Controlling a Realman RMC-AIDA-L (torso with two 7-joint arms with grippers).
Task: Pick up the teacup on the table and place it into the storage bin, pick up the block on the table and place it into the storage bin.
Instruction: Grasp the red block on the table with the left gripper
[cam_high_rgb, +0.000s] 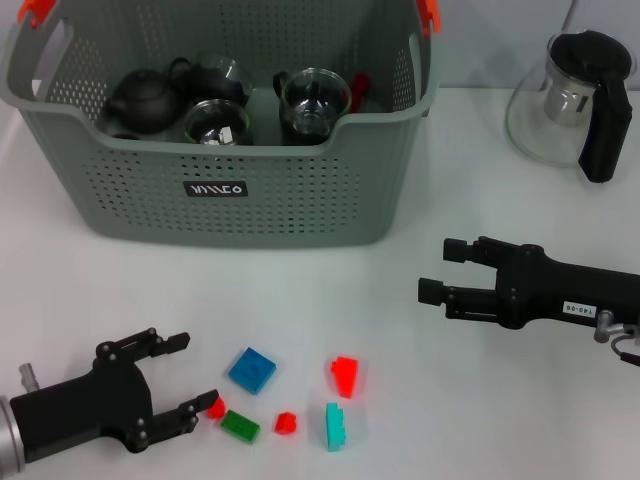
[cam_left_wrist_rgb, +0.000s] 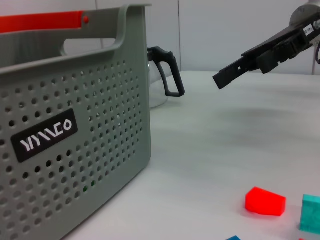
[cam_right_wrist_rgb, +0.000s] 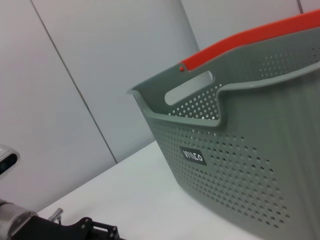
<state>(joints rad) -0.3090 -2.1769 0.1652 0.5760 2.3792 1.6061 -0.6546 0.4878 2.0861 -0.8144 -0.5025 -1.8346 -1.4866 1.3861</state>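
The grey perforated storage bin (cam_high_rgb: 230, 190) stands at the back left and holds two glass teacups (cam_high_rgb: 315, 100) and dark teapots (cam_high_rgb: 145, 100). No teacup shows on the table. Several blocks lie at the front: blue (cam_high_rgb: 252, 370), green (cam_high_rgb: 240, 426), a red wedge (cam_high_rgb: 345, 376), teal (cam_high_rgb: 335, 426) and small red ones (cam_high_rgb: 286, 422). My left gripper (cam_high_rgb: 195, 372) is open at the front left, low over the table, one fingertip next to a small red block (cam_high_rgb: 216, 407). My right gripper (cam_high_rgb: 440, 270) is open and empty, right of the bin's front corner.
A glass teapot with a black handle (cam_high_rgb: 570, 100) stands at the back right. In the left wrist view the bin wall (cam_left_wrist_rgb: 75, 140), the red wedge (cam_left_wrist_rgb: 265, 201), the teal block (cam_left_wrist_rgb: 312, 212) and the right gripper (cam_left_wrist_rgb: 230, 75) show.
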